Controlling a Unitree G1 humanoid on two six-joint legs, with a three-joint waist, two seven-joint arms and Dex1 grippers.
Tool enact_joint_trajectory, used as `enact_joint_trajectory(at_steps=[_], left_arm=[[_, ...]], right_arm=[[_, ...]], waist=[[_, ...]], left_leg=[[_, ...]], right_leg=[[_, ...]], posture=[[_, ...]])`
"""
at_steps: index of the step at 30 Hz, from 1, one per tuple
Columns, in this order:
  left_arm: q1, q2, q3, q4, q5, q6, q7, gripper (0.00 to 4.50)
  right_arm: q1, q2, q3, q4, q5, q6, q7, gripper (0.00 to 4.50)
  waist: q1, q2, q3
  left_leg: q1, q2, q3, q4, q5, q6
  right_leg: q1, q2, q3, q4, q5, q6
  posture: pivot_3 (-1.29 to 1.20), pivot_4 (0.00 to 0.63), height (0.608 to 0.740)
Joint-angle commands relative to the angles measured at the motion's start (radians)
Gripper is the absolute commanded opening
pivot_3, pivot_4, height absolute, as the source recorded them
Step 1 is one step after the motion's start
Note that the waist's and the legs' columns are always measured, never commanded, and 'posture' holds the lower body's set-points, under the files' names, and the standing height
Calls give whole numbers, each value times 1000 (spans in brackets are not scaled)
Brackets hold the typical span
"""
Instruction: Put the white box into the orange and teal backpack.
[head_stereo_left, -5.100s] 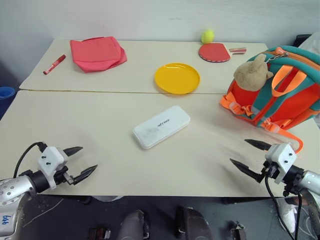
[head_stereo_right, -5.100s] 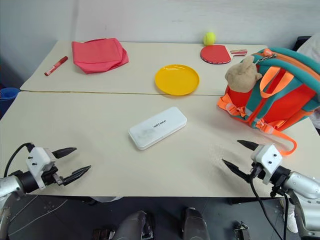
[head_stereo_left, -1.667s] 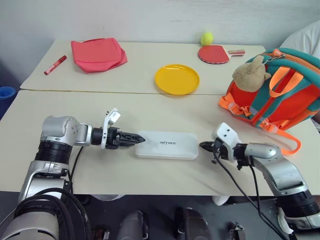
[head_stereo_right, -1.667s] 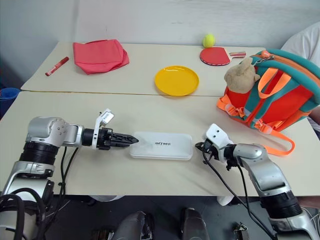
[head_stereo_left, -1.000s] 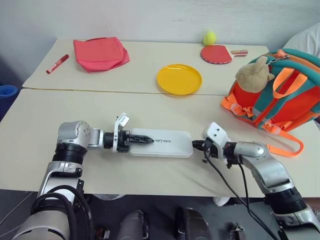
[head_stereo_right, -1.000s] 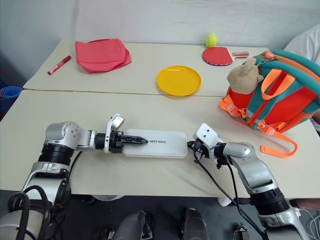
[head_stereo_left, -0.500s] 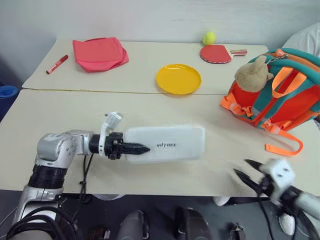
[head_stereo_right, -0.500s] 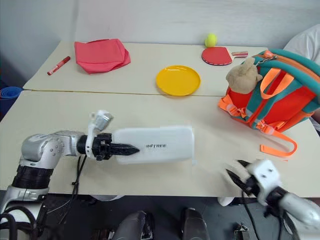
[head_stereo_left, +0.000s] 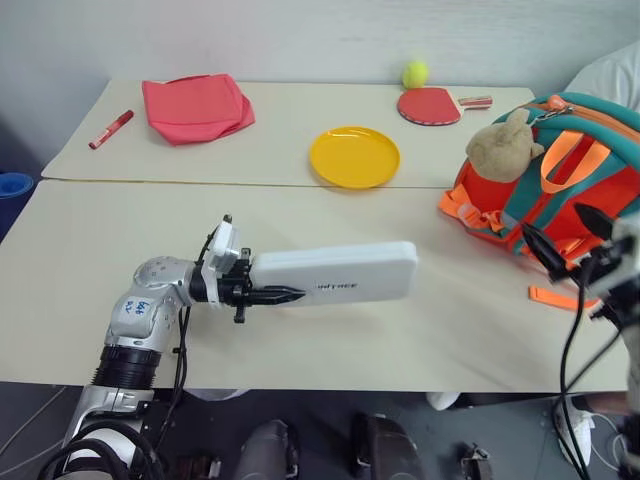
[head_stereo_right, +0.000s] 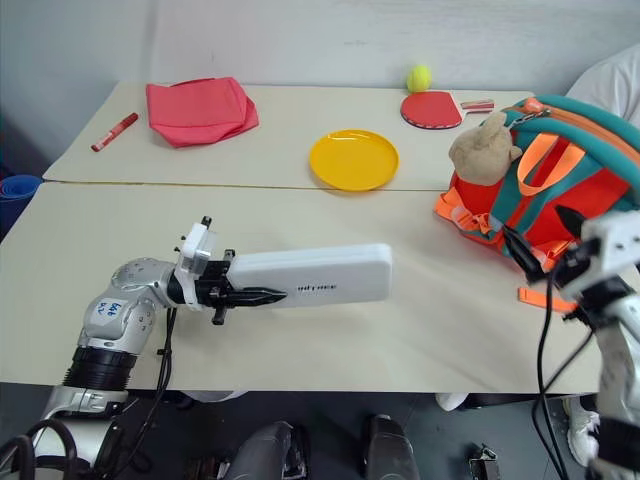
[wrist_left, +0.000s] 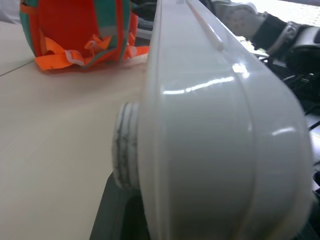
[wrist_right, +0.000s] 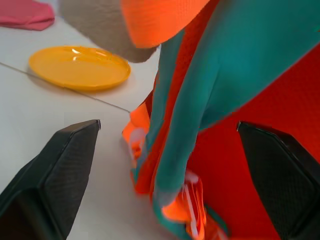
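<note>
The white box (head_stereo_left: 335, 272) is off the table (head_stereo_left: 300, 340), held level and turned on edge, its lettered face toward the camera and its long axis running toward the orange and teal backpack (head_stereo_left: 560, 170). The left gripper (head_stereo_left: 272, 294) pinches its near end: one black finger (head_stereo_left: 275, 294) lies across the lettered face, the other is hidden behind the box. The left forearm lies low over the table, bent at the elbow, the wrist pointing to the robot's right.

The backpack stands at the table's right end, a tan plush toy (head_stereo_left: 507, 143) on its front; its right side is cut off by the frame edge. The right gripper (head_stereo_left: 568, 228) hangs just in front of the backpack with its fingers spread wide and nothing between them. In the right wrist view its two fingertips (wrist_right: 55, 165) flank a teal strap (wrist_right: 200, 100). Whether the backpack's zipper is open cannot be made out.
</note>
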Motion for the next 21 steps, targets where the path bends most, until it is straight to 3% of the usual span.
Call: enact_joint_trajectory(at_steps=[1, 4, 9, 14, 21], left_arm=[[12, 31, 20, -41, -28, 16, -21, 1278], [32, 47, 52, -64, -38, 21, 3, 1278], [35, 102, 108, -88, -95, 106, -1, 1278], [-27, 197, 167, -72, -171, 251, -13, 1278], [-94, 296, 235, 46, -175, 348, 5, 1278]], right_arm=[[-111, -8, 72, 103, -2, -47, 85, 4310], [-190, 2, 146, 158, -15, -62, 145, 3637], [-272, 17, 210, 219, -32, -80, 181, 1784], [-295, 73, 270, 106, 26, -55, 249, 12], [-258, 111, 376, -260, 306, 287, 299, 12]], waist=[[0, 0, 0], [-4, 0, 0], [-10, 0, 0], [-21, 0, 0], [-29, 1, 1]], left_leg=[[0, 0, 0, 0, 0, 0], [-1, 0, 0, 0, 1, 1], [-1, 0, 0, 1, 1, 2], [-2, 0, -1, 1, 1, 2], [-2, 1, -1, 0, 0, 1]], right_leg=[[0, 0, 0, 0, 0, 0], [0, 0, 0, 2, 1, 1], [1, 0, 0, 2, 1, 2], [1, 0, -1, 3, 1, 2], [0, 1, -1, 2, 1, 2]], posture=[[0, 150, 740], [0, 150, 740], [0, 150, 740], [0, 150, 740], [0, 150, 740]])
